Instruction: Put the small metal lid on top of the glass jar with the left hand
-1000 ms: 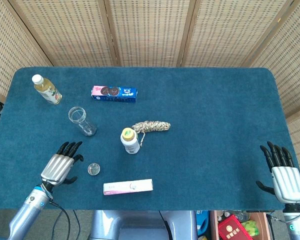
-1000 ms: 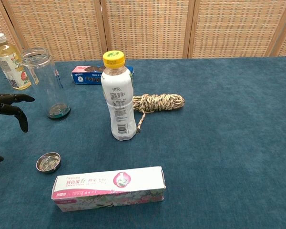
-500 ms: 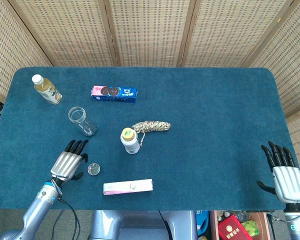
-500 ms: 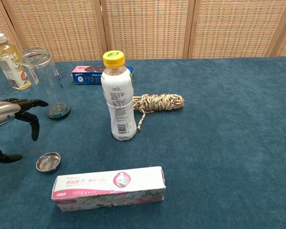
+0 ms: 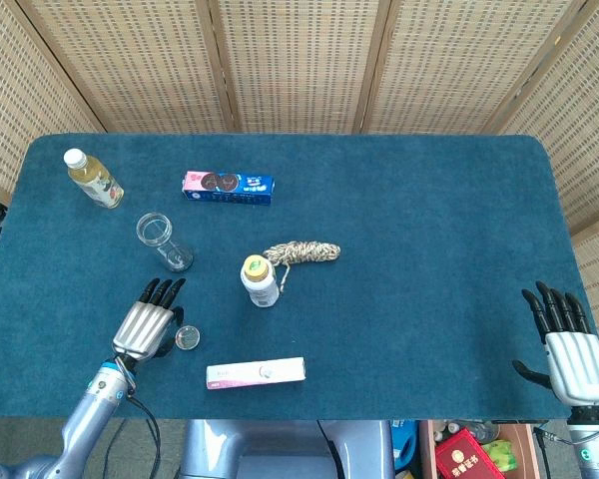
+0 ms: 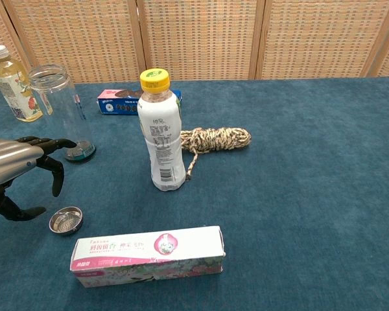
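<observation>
Just beside small metal lid (image 5: 188, 338): left hand (image 5: 147, 325) hovering palm-down, fingers (image 6: 55, 173) spread, grasping nothing.

The left robot hand (image 6: 16, 165) hovers at nine o'clock, fingers spread and empty, just left of the small metal lid (image 6: 65, 220) lying on the blue surface (image 6: 298, 194). The glass jar (image 6: 61, 113) stands upright toward ten o'clock, and a white bottle (image 6: 160, 133) stands near centre.
</observation>
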`<state>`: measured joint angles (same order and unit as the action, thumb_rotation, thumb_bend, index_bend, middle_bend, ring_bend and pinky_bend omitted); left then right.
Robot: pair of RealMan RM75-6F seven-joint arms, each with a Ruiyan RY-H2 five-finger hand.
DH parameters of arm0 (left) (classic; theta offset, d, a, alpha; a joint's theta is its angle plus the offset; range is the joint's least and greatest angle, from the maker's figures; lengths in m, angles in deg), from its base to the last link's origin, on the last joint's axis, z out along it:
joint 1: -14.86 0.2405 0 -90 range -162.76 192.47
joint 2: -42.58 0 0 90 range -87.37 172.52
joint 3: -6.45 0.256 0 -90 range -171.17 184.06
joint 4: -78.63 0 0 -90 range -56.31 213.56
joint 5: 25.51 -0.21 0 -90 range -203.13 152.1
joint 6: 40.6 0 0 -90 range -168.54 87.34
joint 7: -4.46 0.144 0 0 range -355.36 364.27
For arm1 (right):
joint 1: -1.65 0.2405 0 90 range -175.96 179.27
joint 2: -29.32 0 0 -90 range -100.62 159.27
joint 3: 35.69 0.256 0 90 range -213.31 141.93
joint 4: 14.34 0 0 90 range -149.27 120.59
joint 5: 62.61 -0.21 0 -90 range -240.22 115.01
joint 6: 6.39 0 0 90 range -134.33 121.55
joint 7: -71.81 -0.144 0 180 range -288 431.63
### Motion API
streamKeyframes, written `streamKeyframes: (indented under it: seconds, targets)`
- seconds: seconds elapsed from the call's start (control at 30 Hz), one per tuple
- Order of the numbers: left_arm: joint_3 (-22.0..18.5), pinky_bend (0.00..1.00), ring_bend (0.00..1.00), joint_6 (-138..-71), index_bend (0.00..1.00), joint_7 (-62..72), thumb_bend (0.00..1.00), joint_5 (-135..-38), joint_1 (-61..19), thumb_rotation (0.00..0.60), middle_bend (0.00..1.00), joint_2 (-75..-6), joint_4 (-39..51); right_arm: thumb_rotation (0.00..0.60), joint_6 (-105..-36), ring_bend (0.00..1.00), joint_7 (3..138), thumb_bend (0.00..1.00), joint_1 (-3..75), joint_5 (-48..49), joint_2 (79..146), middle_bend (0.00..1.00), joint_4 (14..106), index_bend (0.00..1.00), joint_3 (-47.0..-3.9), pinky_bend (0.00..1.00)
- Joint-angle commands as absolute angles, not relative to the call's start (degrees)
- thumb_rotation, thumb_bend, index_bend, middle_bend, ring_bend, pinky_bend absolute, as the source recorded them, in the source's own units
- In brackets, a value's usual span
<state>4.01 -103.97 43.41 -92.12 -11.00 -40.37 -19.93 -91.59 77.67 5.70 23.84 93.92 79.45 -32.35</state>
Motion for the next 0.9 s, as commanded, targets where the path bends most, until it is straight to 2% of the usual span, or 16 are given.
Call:
streamKeyframes:
  seconds: [0.03,0.9]
  targets:
    - [4.17,0.0,0.0,-104.06,0.5,43.9,0.37,-91.32,-11.32,0.6,0.0,-41.32,-19.35,0.6,-91.48,0.0,77.5,0.1,5.72,23.81,93.88,0.0,79.43,0.04,-32.37,0.0]
    - [5.36,0.0,0.0,-104.99,0.51,45.82,0.38,-88.9,-12.93,0.6,0.0,-45.89,-16.21,0.6,-91.69,0.0,76.14,0.1,5.66,24.04,93.52,0.0,79.57,0.04,-32.35,0.0]
